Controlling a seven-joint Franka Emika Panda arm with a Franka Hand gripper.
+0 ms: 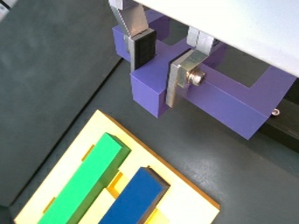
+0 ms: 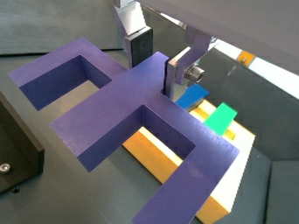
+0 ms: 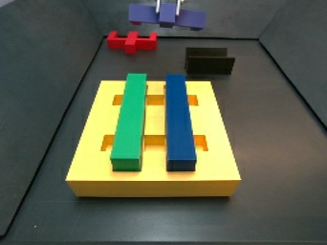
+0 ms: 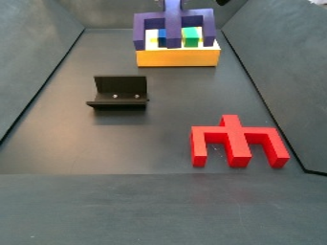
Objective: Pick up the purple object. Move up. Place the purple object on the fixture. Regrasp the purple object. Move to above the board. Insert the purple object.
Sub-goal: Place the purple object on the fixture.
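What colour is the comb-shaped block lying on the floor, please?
Red, clearest in a side view; the gripper holds the purple one.

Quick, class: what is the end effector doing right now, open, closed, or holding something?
End effector: closed on the purple object, held up in the air, off the floor, in both side views.

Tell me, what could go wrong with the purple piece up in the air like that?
The hand pinches the purple piece by just one prong, so it might twist or slip. It hangs high over the floor, not over the yellow board, so a drop could land near the red block.
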